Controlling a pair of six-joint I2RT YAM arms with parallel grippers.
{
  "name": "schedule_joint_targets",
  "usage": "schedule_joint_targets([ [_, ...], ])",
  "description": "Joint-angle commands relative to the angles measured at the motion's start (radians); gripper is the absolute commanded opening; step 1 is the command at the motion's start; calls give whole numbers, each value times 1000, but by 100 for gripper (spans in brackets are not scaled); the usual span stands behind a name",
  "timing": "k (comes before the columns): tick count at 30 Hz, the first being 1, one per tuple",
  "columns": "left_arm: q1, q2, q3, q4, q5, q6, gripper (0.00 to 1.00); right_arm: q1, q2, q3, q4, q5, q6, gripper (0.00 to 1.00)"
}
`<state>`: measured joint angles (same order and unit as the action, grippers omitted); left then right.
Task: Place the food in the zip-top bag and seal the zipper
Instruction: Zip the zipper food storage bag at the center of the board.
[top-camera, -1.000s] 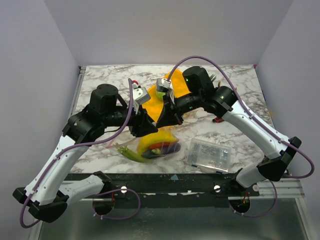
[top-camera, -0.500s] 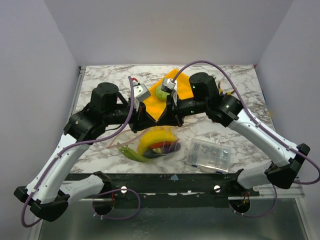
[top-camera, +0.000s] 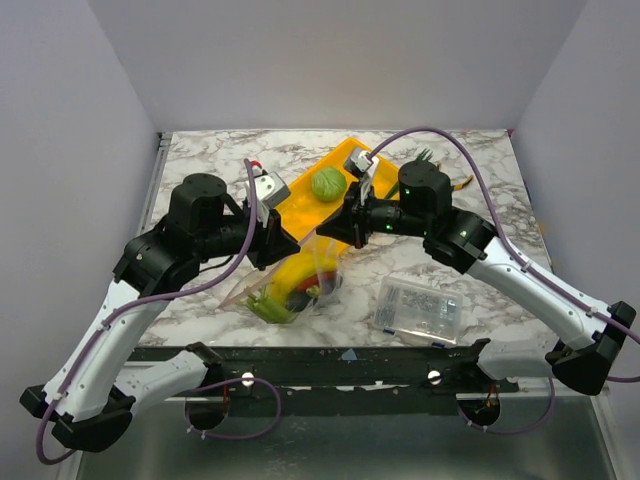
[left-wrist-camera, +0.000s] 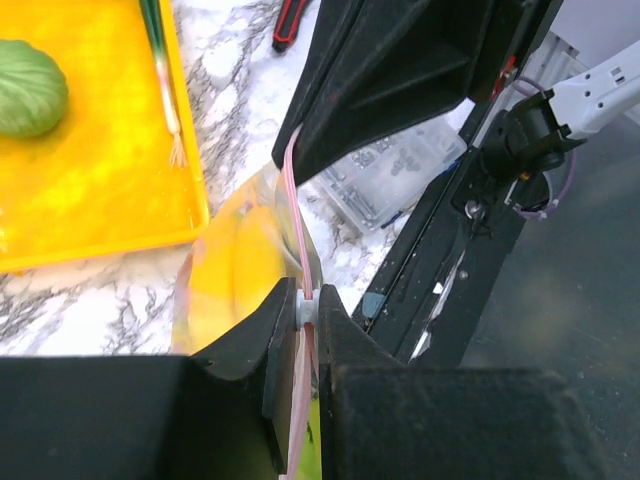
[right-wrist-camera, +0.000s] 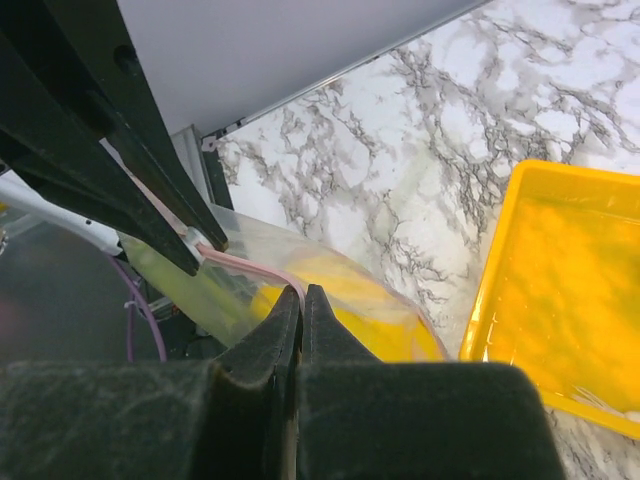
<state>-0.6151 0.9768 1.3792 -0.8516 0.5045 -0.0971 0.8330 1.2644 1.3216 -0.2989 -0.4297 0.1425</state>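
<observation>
Zip-top bag (top-camera: 305, 270) hangs upright over the near middle of the table (top-camera: 200, 160), mouth edge up, just in front of the yellow tray (top-camera: 295, 200). We cannot tell whether its bottom touches the table.

Left end effector (left-wrist-camera: 305, 306): fingers narrow, pinched on the zipper (left-wrist-camera: 297, 215), with the pink strip passing between them. Right end effector (right-wrist-camera: 302, 296): fingers likewise pressed together on the same strip, a little way along it. A short run of pink strip stretches between the two tips. We cannot tell whether the mouth is sealed.

Inside the bag we see bananas (top-camera: 292, 272), a green piece (top-camera: 266, 306) at the bottom, and something red and dark beside them that we cannot name.

On the tray, outside the bag: green leafy ball (top-camera: 327, 184) and leek (left-wrist-camera: 160, 80).

Clear box of small parts (top-camera: 420, 306) lies on the table to the right of the bag, apart from it. Red knife (left-wrist-camera: 290, 20) lies on the table beside the tray.
</observation>
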Motion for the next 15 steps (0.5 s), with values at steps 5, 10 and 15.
schedule_joint_targets([
  [5,0,-108,16,-172,-120,-15,0,-24,-11,-31,61,207,3,0],
  [10,0,-144,-23,-210,-170,-35,0,-58,-13,-73,80,220,18,0],
  [15,0,-161,-25,-240,-186,-38,0,-67,-11,-110,89,229,23,0],
])
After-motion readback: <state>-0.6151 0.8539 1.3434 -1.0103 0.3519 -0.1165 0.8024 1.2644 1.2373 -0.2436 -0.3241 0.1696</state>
